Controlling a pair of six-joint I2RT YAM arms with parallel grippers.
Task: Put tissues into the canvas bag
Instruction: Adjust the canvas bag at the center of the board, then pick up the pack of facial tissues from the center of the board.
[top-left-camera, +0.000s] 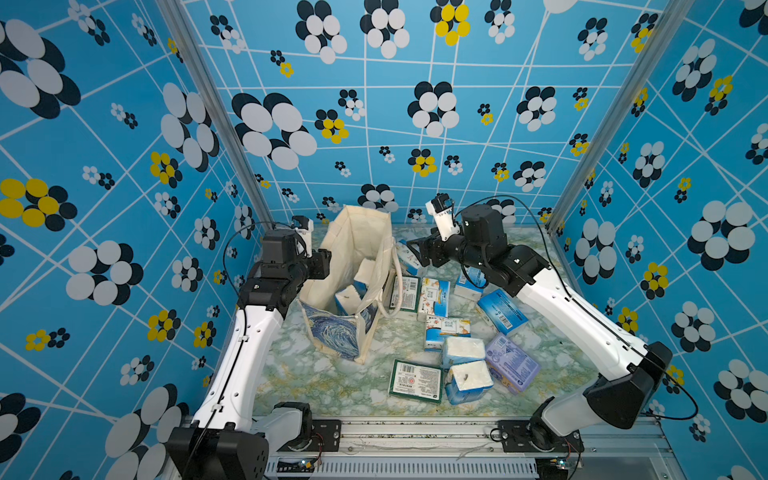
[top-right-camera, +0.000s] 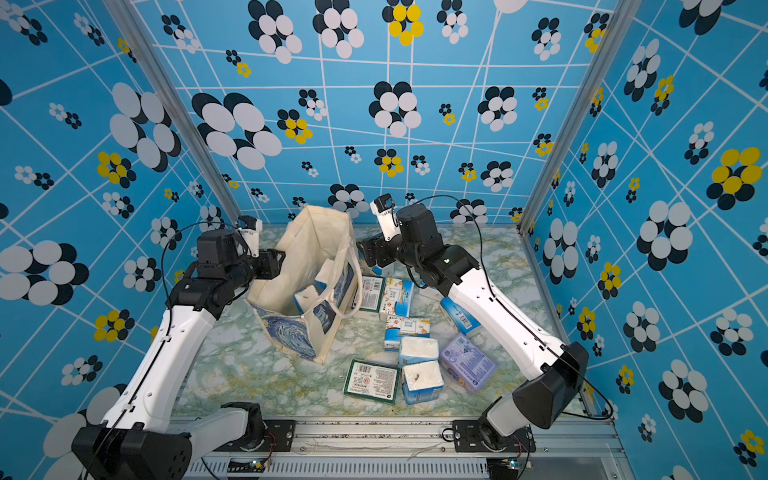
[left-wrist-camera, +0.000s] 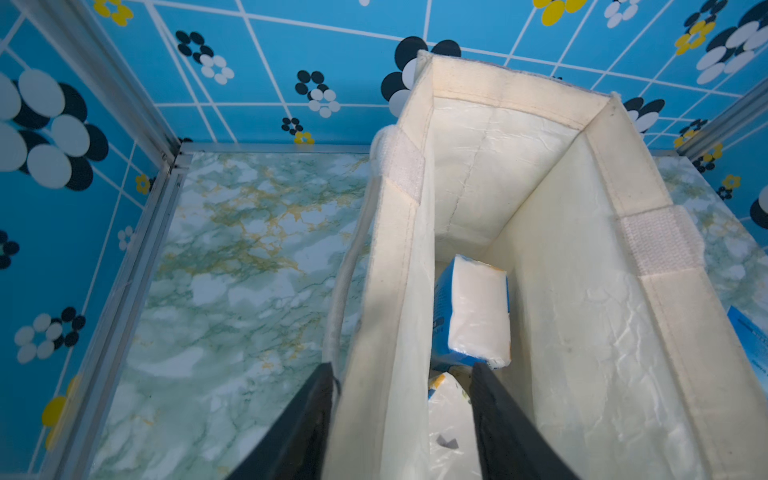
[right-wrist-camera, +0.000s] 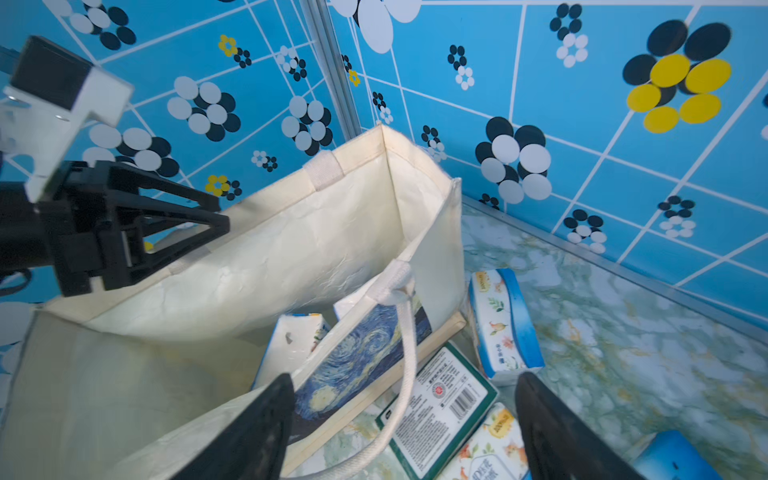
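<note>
The canvas bag (top-left-camera: 353, 237) has one wall between my parted left fingers (left-wrist-camera: 303, 419); unheld, it may sag shut. My wide, empty right fingers (right-wrist-camera: 552, 428) could snag the handle (right-wrist-camera: 409, 345) between them.

Blue flowered walls (top-left-camera: 415, 66), green-marbled tabletop (top-left-camera: 324, 374) (gold veins), aluminium corner posts (top-left-camera: 224, 124)

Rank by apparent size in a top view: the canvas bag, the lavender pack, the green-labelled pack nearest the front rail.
1. canvas bag, clearly largest.
2 and 3. green-labelled pack and lavender pack look about alike; no ranking between them.
</note>
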